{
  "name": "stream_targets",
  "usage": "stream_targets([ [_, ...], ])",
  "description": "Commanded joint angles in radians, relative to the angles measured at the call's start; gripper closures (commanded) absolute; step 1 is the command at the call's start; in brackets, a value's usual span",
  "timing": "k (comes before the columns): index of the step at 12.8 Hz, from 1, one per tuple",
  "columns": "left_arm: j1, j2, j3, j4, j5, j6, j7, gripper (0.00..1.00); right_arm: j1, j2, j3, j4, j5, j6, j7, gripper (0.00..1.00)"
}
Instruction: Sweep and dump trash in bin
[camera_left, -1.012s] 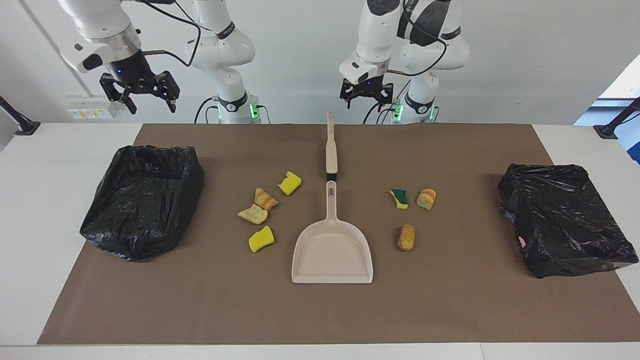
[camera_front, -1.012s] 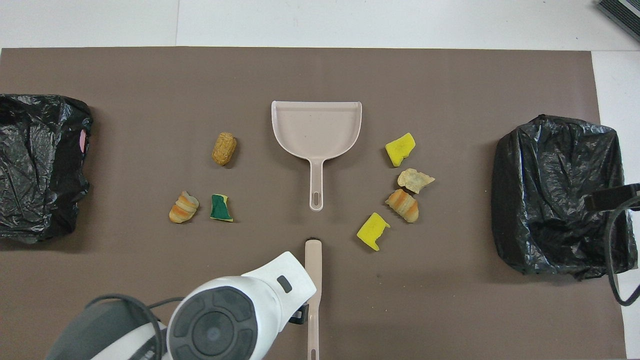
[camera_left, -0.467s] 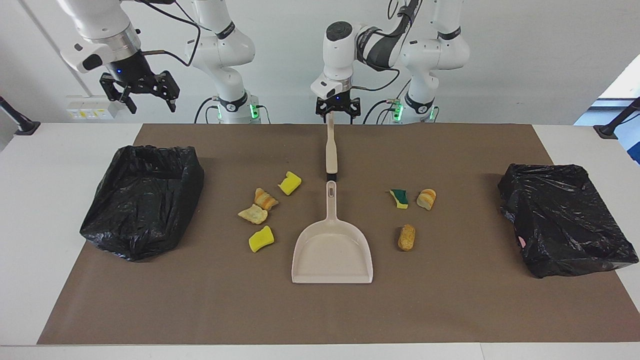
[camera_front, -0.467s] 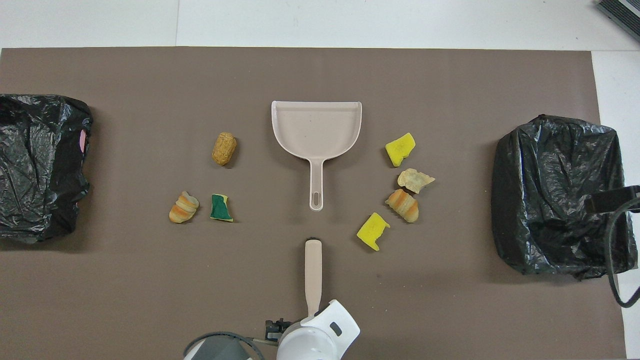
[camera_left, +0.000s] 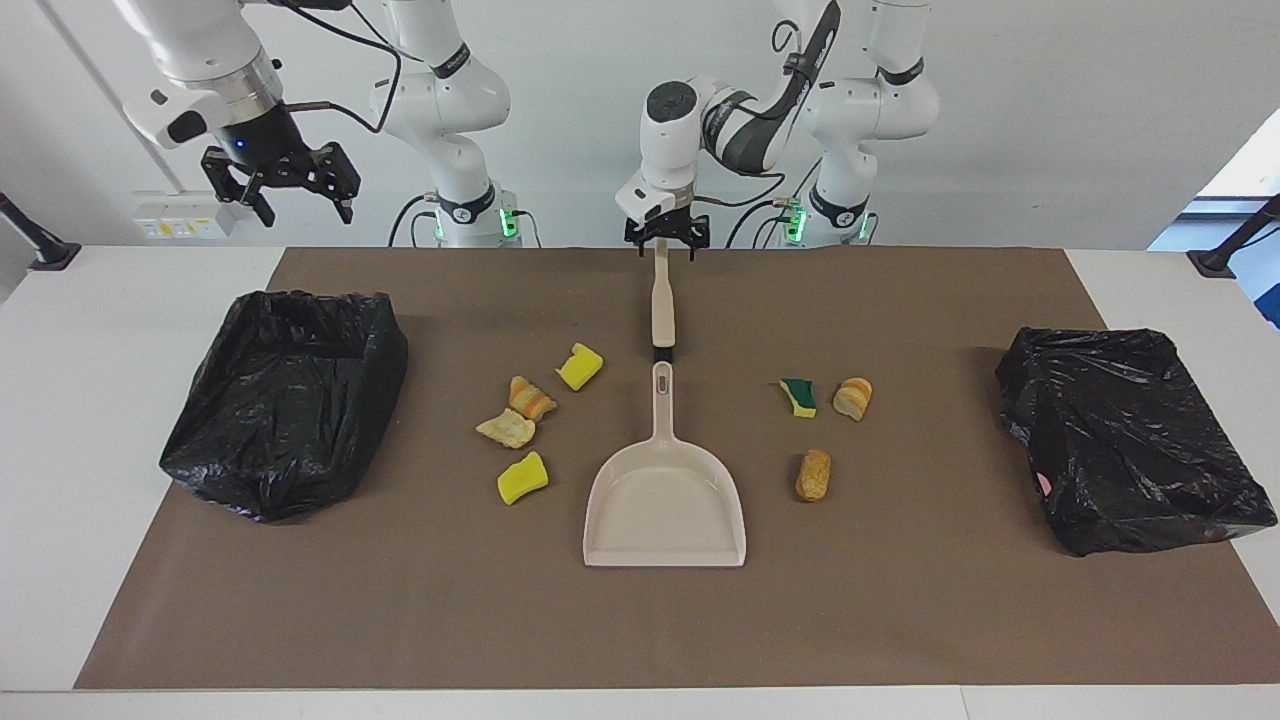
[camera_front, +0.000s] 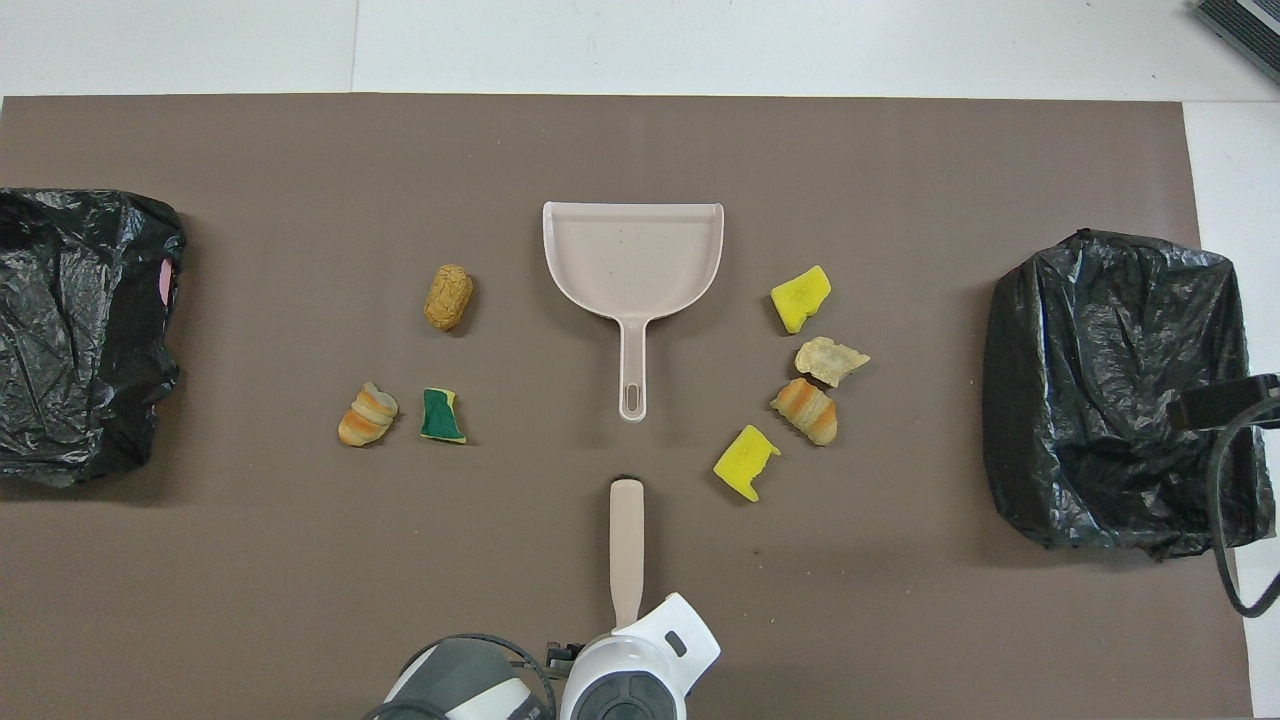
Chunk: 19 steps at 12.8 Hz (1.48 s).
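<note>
Several scraps of trash lie on the brown mat on either side of a beige dustpan (camera_left: 664, 510). Toward the right arm's end are two yellow sponge pieces (camera_left: 579, 366) (camera_left: 522, 478) and two bread-like chunks (camera_left: 532, 398). Toward the left arm's end lie a green-backed sponge (camera_left: 798, 396) and two more chunks (camera_left: 813, 474). A beige brush (camera_left: 662, 300) lies in line with the dustpan's handle, nearer the robots. My left gripper (camera_left: 662, 248) is open, down at the brush handle's end with a finger on each side. My right gripper (camera_left: 300, 205) waits open, high over the table edge.
A bin lined with a black bag (camera_left: 285, 400) stands at the right arm's end of the mat, and a second one (camera_left: 1125, 440) at the left arm's end. In the overhead view the left wrist (camera_front: 640, 670) covers the brush handle's end.
My left gripper has swung across from near its own base and come down over the end of the brush handle. The right gripper has hardly moved.
</note>
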Motion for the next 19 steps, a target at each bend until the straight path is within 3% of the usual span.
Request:
stream_targets([
  [1, 0.001, 0.010, -0.004, -0.003, -0.010, 0.009, 0.021, 0.00, 0.012, -0.021, 0.017, -0.030, -0.011, 0.006, 0.050, 0.00],
  [2, 0.004, 0.010, -0.004, -0.003, -0.010, 0.010, 0.024, 0.03, 0.018, -0.010, 0.041, -0.029, -0.011, 0.014, 0.093, 0.00],
  [4, 0.008, 0.012, -0.003, -0.003, -0.010, 0.010, 0.025, 0.29, 0.038, 0.022, 0.060, -0.008, 0.000, 0.030, 0.128, 0.00],
  [6, 0.007, 0.013, -0.001, -0.001, -0.010, 0.009, 0.024, 0.72, 0.067, 0.067, 0.075, 0.027, 0.009, 0.049, 0.136, 0.00],
  [7, 0.007, 0.013, -0.001, 0.001, -0.010, 0.006, 0.025, 0.87, 0.075, 0.088, 0.075, 0.036, 0.030, 0.049, 0.156, 0.00],
  [8, 0.008, 0.015, 0.000, 0.005, -0.010, 0.001, 0.030, 0.96, 0.075, 0.120, 0.077, 0.050, 0.056, 0.052, 0.192, 0.00],
  [11, 0.011, 0.001, 0.032, 0.031, 0.004, -0.051, 0.036, 1.00, 0.099, 0.220, 0.108, 0.121, 0.086, 0.064, 0.318, 0.00],
  [14, 0.001, -0.026, 0.178, 0.080, 0.006, -0.198, 0.157, 1.00, 0.113, 0.295, 0.143, 0.144, 0.141, 0.132, 0.415, 0.00],
  [19, 0.007, -0.126, 0.388, 0.080, 0.082, -0.293, 0.205, 1.00, 0.186, 0.412, 0.178, 0.182, 0.150, 0.240, 0.596, 0.00],
])
